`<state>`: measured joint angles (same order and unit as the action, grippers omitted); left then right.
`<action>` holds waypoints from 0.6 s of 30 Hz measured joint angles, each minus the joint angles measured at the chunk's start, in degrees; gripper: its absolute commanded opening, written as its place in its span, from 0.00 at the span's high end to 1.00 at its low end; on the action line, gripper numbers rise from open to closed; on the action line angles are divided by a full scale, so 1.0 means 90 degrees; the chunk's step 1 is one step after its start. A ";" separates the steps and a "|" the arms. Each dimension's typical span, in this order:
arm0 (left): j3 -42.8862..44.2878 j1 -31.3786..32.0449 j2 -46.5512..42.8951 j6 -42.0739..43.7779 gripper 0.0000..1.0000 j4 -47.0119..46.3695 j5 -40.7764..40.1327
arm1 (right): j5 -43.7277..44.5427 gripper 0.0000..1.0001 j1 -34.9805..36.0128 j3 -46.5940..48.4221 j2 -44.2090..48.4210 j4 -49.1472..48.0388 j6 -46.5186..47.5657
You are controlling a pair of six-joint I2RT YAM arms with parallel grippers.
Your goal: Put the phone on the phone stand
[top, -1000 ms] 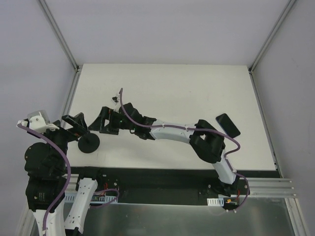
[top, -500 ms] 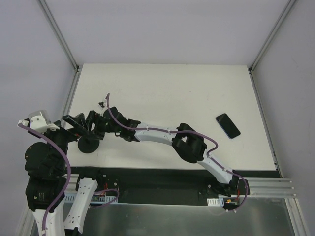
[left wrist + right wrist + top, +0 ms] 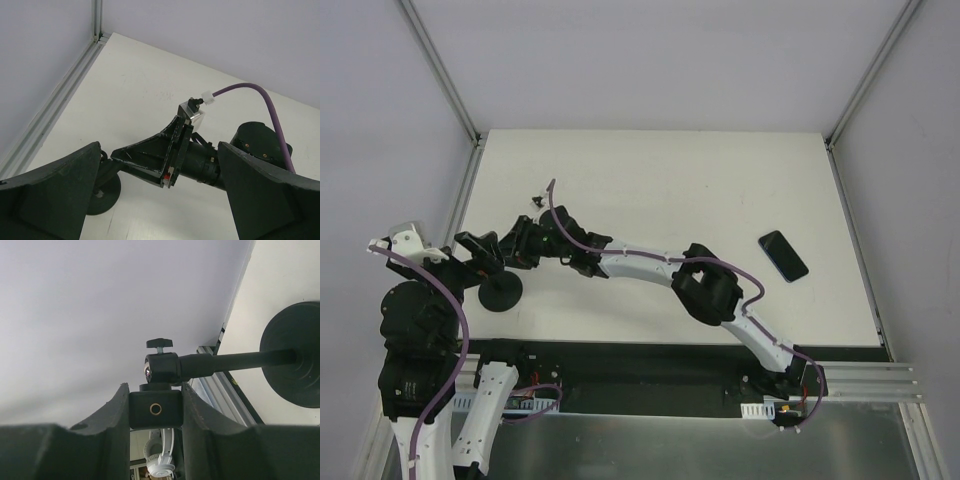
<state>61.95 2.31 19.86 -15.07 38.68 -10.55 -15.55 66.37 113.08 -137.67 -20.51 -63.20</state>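
Note:
The phone (image 3: pixel 783 256), a thin black slab, lies flat at the right side of the white table, far from both grippers. The phone stand (image 3: pixel 500 293) stands at the left on its round disc base (image 3: pixel 295 355), with its stem (image 3: pixel 235 361) leading to the clamp bracket (image 3: pixel 155 409). My right gripper (image 3: pixel 155 391) reaches across the table and is shut on that bracket, both fingers pressed against its sides. My left gripper (image 3: pixel 159 150) is wide open just left of the stand, holding nothing. Between its fingers I see the right gripper (image 3: pixel 150 155) and the stand's base (image 3: pixel 102 192).
The table's left edge and an aluminium frame rail (image 3: pixel 55 105) run close beside the stand. My right arm (image 3: pixel 650 268) stretches across the table's front half. White robot parts (image 3: pixel 161 467) show beyond the table in the right wrist view.
My right arm moved left to the stand and its jaws closed onto the clamp bracket. The left arm shifted slightly and stayed open. The phone has not moved.

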 measured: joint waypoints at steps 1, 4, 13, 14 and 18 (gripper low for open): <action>-0.0002 0.0000 0.0002 -0.0036 0.01 -0.0002 0.0007 | -0.0027 0.95 -0.0027 -0.0022 0.0000 -0.0027 -0.0015; -0.0061 0.0000 0.0012 -0.0083 0.01 -0.0049 0.0078 | -0.0146 0.99 -0.0100 -0.0243 0.0044 -0.0296 -0.0022; -0.0546 0.0000 0.0675 -0.0121 0.01 -0.0221 0.1353 | -0.0695 0.99 -0.1212 -0.3201 0.2181 -0.0595 0.0580; -0.0568 0.0000 0.0814 -0.0121 0.02 -0.0243 0.1545 | -0.0843 0.99 -0.1513 -0.3458 0.2392 -0.0542 0.0634; -0.0668 0.0000 0.1525 -0.0155 0.12 -0.0447 0.2761 | -0.1581 0.99 -0.2647 -0.3818 0.2720 -0.0306 0.0899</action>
<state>55.94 2.31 33.58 -16.47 34.65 14.31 -29.78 42.54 78.72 -113.19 -23.27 -55.11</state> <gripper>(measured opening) 0.950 0.411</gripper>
